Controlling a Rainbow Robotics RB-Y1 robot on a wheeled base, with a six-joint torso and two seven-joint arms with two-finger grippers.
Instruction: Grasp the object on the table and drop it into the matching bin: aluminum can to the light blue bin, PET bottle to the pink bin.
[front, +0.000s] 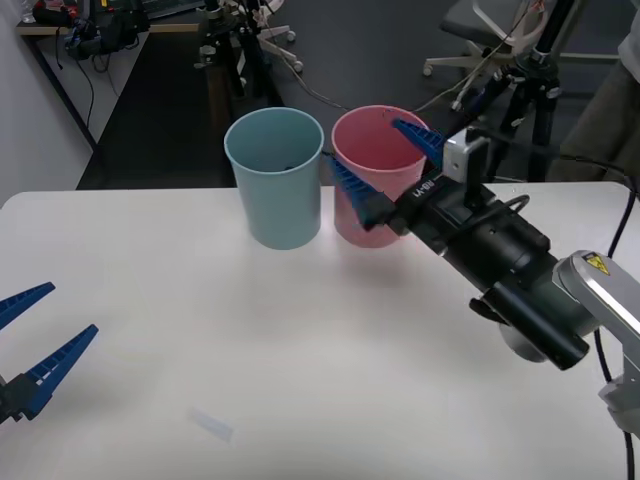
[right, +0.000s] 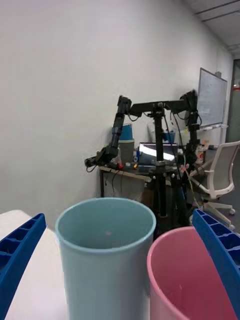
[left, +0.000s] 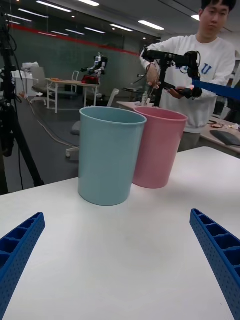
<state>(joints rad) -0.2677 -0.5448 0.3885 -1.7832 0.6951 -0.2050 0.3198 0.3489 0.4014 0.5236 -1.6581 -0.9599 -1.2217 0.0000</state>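
The light blue bin (front: 274, 180) and the pink bin (front: 372, 160) stand side by side, nearly touching, at the far middle of the white table (front: 300, 350). My right gripper (front: 385, 162) hangs open at the pink bin's rim height, one finger in front of the bin and one over its right rim. In the right wrist view, both bins (right: 105, 250) (right: 185, 280) sit between its fingers (right: 17, 255). My left gripper (front: 40, 335) hangs open and empty above the table's left edge, facing both bins (left: 107, 155) (left: 157, 150). The can and PET bottle are out of view.
The table's far edge runs just behind the bins. Beyond it stand a black tripod (front: 530, 100) and an office chair (front: 480, 30) on dark floor. My right arm's black forearm (front: 500, 260) stretches over the table's right side.
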